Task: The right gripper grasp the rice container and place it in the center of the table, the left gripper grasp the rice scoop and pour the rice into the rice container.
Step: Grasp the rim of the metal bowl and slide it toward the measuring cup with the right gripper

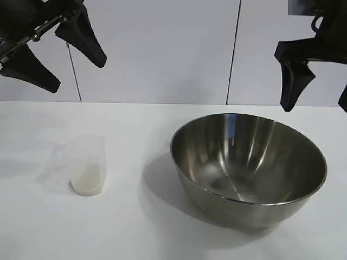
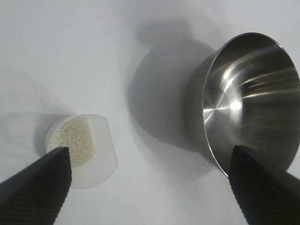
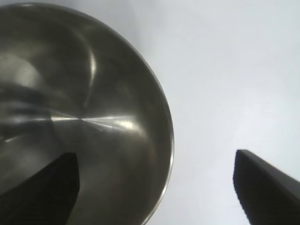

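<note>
Both arms up, nothing picked up yet.

Outside view: left gripper [image 1: 57,57] upper left, fingers wide and empty, above the scoop [image 1: 84,165] holding rice [image 1: 87,184]; right gripper [image 1: 320,100] upper right, spread, empty, over the bowl [image 1: 249,168] on the table [image 1: 135,227]. Right wrist view: fingers straddle the rim, likely to pinch it.

- Even, bright light falls on the white surface [image 1: 135,227].
- The rice container [image 1: 249,168] casts a soft shadow toward the rice scoop [image 1: 84,165].
- Streaks of glare cross its mirror-like inside.
- In the wrist views, the near end effector fingers [image 2: 37,192] look soft and out of focus.
</note>
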Available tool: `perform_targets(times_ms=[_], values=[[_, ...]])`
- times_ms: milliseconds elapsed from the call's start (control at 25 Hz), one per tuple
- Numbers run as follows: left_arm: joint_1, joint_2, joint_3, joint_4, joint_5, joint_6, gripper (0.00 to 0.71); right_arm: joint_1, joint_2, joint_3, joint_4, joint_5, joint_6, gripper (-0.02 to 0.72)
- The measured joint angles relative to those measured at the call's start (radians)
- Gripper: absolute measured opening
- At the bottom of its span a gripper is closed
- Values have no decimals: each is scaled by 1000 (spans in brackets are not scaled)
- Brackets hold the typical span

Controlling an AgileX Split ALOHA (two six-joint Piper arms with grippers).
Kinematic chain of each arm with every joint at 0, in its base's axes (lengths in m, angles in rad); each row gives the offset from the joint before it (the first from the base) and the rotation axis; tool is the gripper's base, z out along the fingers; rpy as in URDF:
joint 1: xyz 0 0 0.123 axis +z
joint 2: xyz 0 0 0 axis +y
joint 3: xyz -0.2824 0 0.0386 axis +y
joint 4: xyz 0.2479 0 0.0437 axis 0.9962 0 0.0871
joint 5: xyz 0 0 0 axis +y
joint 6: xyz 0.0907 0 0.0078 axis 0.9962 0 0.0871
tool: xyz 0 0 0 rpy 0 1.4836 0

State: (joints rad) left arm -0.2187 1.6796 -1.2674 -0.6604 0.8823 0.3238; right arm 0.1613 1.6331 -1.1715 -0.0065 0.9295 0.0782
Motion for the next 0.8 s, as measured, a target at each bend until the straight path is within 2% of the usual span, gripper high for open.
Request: perform_targets(times_ms=[160, 240, 360, 520, 600, 680, 720, 800], values=[[0, 0, 0, 0, 0, 0, 658, -36, 0, 140, 6, -146, 0, 608], [0, 0, 0, 0, 0, 0, 658, -39, 0, 194, 34, -223, 0, 608], [0, 0, 0, 0, 0, 0, 658, -39, 27, 223, 98, -282, -21, 608], [0, 0, 0, 0, 0, 0, 658, -39, 107, 226, 174, -318, -58, 582], [0, 0, 0, 0, 0, 0, 658, -39, 129, 226, 187, -327, -64, 539], [0, 0, 0, 0, 0, 0, 658, -39, 141, 226, 190, -327, -65, 458], [0, 0, 0, 0, 0, 0, 658, -39, 146, 226, 191, -327, -66, 411], [0, 0, 0, 0, 0, 0, 658, -39, 151, 226, 195, -327, -64, 258]])
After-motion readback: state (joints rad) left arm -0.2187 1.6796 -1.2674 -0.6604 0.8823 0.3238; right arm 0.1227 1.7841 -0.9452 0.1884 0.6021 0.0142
